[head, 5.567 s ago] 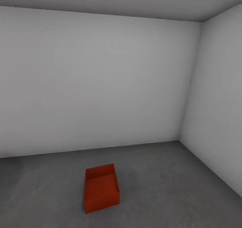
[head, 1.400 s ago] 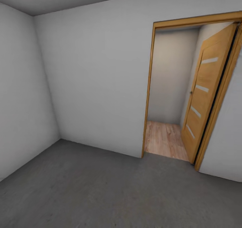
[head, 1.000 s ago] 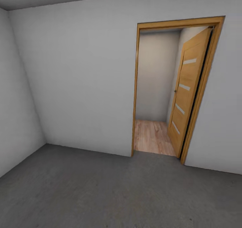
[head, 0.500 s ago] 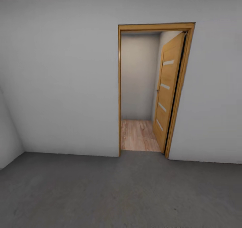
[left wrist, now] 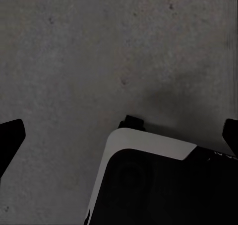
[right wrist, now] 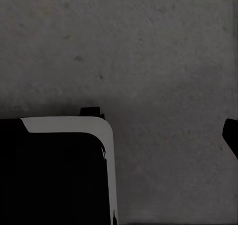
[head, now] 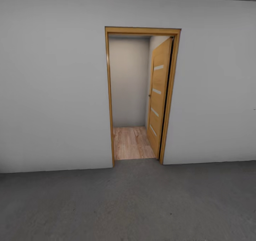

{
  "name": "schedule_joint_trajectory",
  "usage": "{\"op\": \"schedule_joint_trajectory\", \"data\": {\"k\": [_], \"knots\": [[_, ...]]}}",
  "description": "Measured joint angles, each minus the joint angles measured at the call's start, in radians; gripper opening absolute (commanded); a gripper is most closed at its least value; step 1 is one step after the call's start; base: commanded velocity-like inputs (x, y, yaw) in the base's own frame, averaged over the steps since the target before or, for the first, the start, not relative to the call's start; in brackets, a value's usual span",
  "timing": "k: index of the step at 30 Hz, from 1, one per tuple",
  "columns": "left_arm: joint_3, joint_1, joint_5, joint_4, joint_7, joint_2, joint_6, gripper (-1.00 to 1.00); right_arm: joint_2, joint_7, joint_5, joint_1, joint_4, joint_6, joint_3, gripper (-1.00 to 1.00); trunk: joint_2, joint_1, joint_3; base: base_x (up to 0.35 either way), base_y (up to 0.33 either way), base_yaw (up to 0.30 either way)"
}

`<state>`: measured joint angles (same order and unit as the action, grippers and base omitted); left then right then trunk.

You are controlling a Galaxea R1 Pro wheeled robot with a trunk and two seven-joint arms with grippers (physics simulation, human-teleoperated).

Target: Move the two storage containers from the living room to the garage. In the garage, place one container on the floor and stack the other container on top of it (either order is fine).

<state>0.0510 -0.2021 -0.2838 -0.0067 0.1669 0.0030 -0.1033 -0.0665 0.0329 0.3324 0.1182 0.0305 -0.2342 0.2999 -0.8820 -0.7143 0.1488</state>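
the robot faces the open wooden door (head: 159, 99) at frame centre, both end effectors spread empty over the concrete floor (head: 128, 202); no container visible to judge handling.

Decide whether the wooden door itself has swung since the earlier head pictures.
No. The wooden door stands at the same open angle against its frame; the whole picture slid sideways, so the camera turned.

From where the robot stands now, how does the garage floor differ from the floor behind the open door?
The garage floor is dark grey, rough and matte, like concrete; the floor behind the doorway is light, warm wood laid in planks. The garage floor spreads across the whole foreground, while the wood floor shows as a narrow strip beside the open wooden door. They meet at the threshold.
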Motion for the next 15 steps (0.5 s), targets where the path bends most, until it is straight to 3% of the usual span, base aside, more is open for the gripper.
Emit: {"op": "schedule_joint_trajectory", "data": {"k": [8, 15], "knots": [[0.000, 0.000, 0.000, -0.001, 0.000, -0.001, 0.005, 1.00, -0.001, 0.000, -0.004, 0.000, 0.000, 0.004, 0.001, 1.00, 0.000, 0.000, -0.003, 0.248, 0.000, -0.294], [-0.001, 0.000, -0.001, -0.001, 0.000, 0.000, 0.010, 1.00, -0.002, 0.007, -0.010, 0.000, -0.001, 0.015, 0.007, 1.00, 0.000, 0.000, -0.004, 0.320, 0.000, -0.060]]}}
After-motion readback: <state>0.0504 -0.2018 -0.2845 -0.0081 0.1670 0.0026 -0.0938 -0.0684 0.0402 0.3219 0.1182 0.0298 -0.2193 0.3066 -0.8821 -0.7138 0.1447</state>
